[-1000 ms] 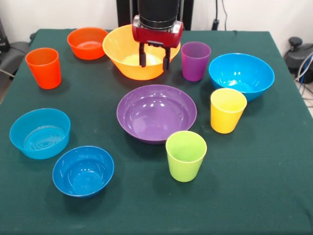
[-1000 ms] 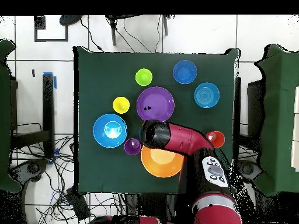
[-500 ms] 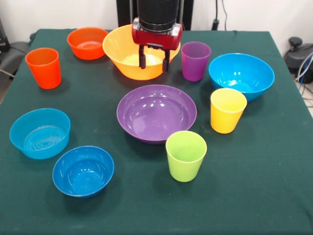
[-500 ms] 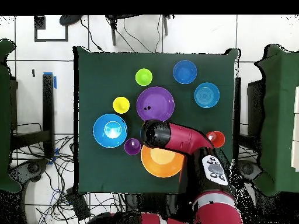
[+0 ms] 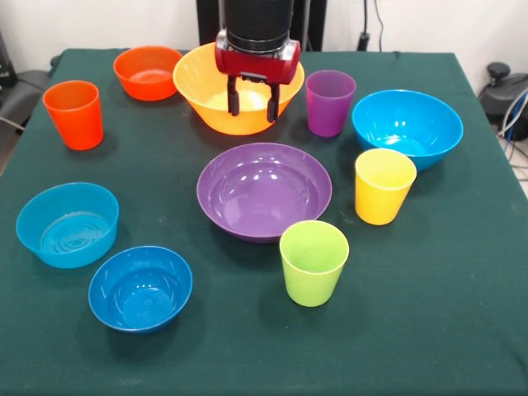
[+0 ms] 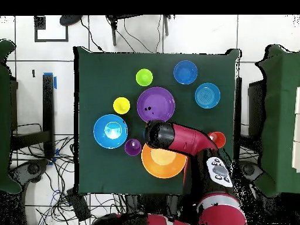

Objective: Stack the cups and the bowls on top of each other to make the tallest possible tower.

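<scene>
Moved: since a second ago the gripper (image 5: 252,101) has drifted a little toward the orange side of the picture; every cup and bowl sits where it did.
Near row: dark blue bowl (image 5: 140,287), light blue bowl (image 5: 67,223) and green cup (image 5: 313,261), all upright, apart from each other.
Middle: purple bowl (image 5: 264,190) at centre, yellow cup (image 5: 384,185) beside it, blue bowl (image 5: 407,126) just behind that cup.
Far row: orange cup (image 5: 73,114), small orange bowl (image 5: 148,72), orange-yellow bowl (image 5: 238,89), purple cup (image 5: 329,101).
Jaws: open, empty, hanging at the near rim of the orange-yellow bowl.
Tower: none built; all pieces lie singly on the surface (image 5: 462,272).
Risk: a descent off the rim line would likely shove or tip the bowl; a thin rim pinch on glossy plastic may slip; the purple cup nearby could be knocked over.
</scene>
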